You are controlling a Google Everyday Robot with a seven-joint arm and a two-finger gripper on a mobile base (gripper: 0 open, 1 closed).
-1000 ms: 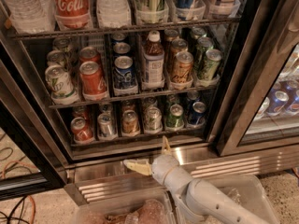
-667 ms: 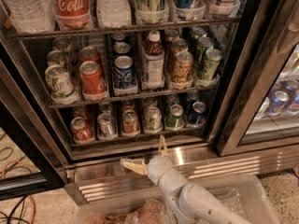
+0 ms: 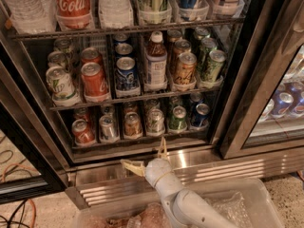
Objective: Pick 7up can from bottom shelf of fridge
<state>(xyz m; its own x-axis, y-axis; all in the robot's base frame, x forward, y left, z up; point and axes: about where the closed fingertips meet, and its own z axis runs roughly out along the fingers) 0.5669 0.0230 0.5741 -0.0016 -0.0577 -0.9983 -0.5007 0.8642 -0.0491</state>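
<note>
Claw (image 3: 147, 158) spread wide, fingers (image 3: 132, 166) pointing 9 and 12 o'clock. Hovers before fridge (image 3: 240, 94) base, at 6 o'clock from 7up can (image 3: 155, 121) on bottom shelf (image 3: 142, 138).

My gripper (image 3: 142, 152) sits low in the view, toward 6 o'clock from the middle. Its two jaws are thin, flat strips of pale yellow that taper to blunt tips. One reaches to 9 o'clock and the other to 12, so they stand wide apart. They spring from my wrist knob (image 3: 157, 171), round and pale grey. Behind it my arm (image 3: 192, 209) is a thick, smooth tube of the same matte grey-white, bulging at a joint and running off toward 5 o'clock.
</note>
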